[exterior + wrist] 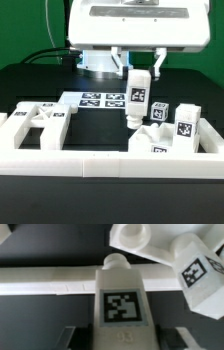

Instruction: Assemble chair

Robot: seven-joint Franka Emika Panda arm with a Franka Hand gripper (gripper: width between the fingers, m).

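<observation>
The black tabletop [100, 135] carries everything, fenced along the front by the long border rail [70, 160]. A slotted panel [35, 122] lies on the exterior view's left, the marker board [100, 100] lies behind the middle, and more blocky parts [185, 122] crowd the exterior view's right. My fingers [137, 76] are about half open, clamped on the upper end of a square leg [136, 105]. It hangs upright beside those parts, and I cannot tell if it touches them. I judge the leg light, stiff and slick, so it could pivot. It is best held on its flat opposite faces, leaving the rounded peg [117, 262] free.
</observation>
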